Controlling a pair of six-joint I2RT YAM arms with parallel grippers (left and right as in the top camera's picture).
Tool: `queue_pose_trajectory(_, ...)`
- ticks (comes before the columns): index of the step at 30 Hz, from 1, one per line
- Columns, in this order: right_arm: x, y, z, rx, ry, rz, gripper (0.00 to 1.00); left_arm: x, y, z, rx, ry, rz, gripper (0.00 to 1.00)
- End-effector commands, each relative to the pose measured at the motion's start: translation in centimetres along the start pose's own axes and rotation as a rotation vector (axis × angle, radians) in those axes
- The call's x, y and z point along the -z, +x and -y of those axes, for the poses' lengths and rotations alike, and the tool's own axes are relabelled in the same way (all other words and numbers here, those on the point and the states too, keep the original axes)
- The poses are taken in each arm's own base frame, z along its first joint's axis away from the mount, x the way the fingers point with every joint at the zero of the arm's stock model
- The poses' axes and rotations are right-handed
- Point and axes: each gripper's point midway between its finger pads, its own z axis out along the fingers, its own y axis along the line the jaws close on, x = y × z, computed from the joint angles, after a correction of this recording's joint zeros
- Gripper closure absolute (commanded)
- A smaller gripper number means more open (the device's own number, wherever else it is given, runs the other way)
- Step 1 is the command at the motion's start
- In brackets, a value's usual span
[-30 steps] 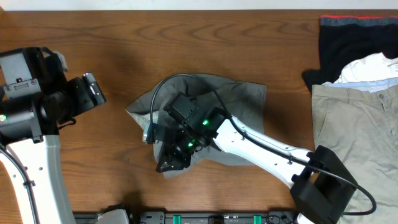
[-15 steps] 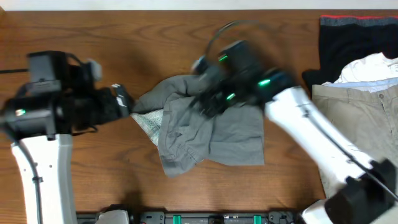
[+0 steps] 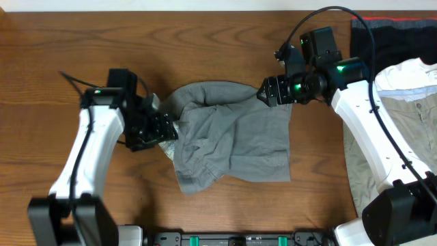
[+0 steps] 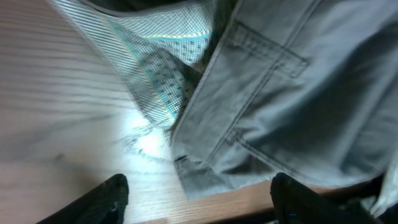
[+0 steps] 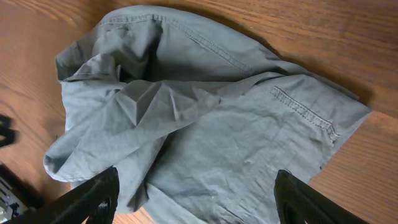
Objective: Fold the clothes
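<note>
From overhead, you have the grey shorts (image 3: 232,147) lying crumpled mid-table (image 3: 61,41), with an edge rolled over at the top left and an arm at each end. The left gripper (image 3: 162,130) sits at the left edge. The right gripper (image 3: 266,91) is at the top right corner, well above it. To your right, apart from the shorts, lie a black garment with a red edge (image 3: 382,37), a white garment (image 3: 410,75) and beige trousers (image 3: 403,150). The right arm passes over that pile, so a low swing could drag it. In the left wrist view, the fingers stand spread, with the waistband corner and the patterned lining (image 4: 158,81) just ahead and nothing pinched. Close here and you may catch only the lining or one layer, and a pull would then bunch the cloth instead of flattening it. In the right wrist view, the jaws are likewise wide apart and empty above the shorts. The wrinkled mound in the middle hides which layer lies on top, so a blind grab risks folding in a crease.
</note>
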Motion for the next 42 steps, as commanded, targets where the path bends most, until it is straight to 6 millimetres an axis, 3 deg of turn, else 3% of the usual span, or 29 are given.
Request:
queue_pose_trajectory(1,-0.1,-0.1,0.3,0.009,0.009,0.001,0.22,-1.6,0.0,1.6,-0.168,0.125,-0.047,0.27)
queue_pose_trajectory(4,-0.1,-0.1,0.3,0.007,0.009,0.002,0.22,-3.0,-0.4,1.3,-0.217,0.140,-0.079,0.27)
queue_pose_trajectory(7,-0.1,-0.1,0.3,0.008,0.010,0.001,0.22,-3.9,-0.2,2.5,-0.286,0.242,-0.110,0.27)
queue_pose_trajectory(11,0.0,0.0,1.7,0.004,0.090,-0.001,0.22,-3.5,0.1,5.8,-0.370,0.480,-0.102,0.27)
queue_pose_trajectory(15,0.0,0.3,2.6,-0.003,0.142,-0.013,0.22,-3.1,0.1,6.7,-0.377,0.543,-0.092,0.34)
queue_pose_trajectory(17,-0.1,0.4,2.7,-0.003,0.142,-0.017,0.22,-3.3,0.4,6.1,-0.359,0.505,-0.115,0.42)
queue_pose_trajectory(20,-0.1,0.5,2.7,-0.005,0.143,-0.022,0.22,-4.0,1.5,3.8,-0.272,0.364,-0.195,0.37)
queue_pose_trajectory(24,-0.1,0.6,2.7,0.006,0.146,-0.026,0.22,-4.1,2.8,2.2,-0.236,0.274,-0.261,0.37)
queue_pose_trajectory(32,-0.2,0.8,2.8,0.005,0.147,-0.036,0.22,-4.7,1.6,0.9,-0.221,0.187,-0.223,0.37)
queue_pose_trajectory(34,-0.4,1.0,2.9,-0.004,0.147,-0.047,0.22,-4.9,1.3,-0.3,-0.190,0.108,-0.219,0.37)
queue_pose_trajectory(38,-2.5,1.7,3.8,-0.048,0.148,-0.096,0.24,-5.2,0.3,-2.9,-0.108,-0.054,-0.189,0.33)
queue_pose_trajectory(42,-5.7,1.3,5.7,-0.133,0.160,-0.114,0.35,-5.3,-0.3,-1.5,-0.096,0.019,-0.165,0.24)
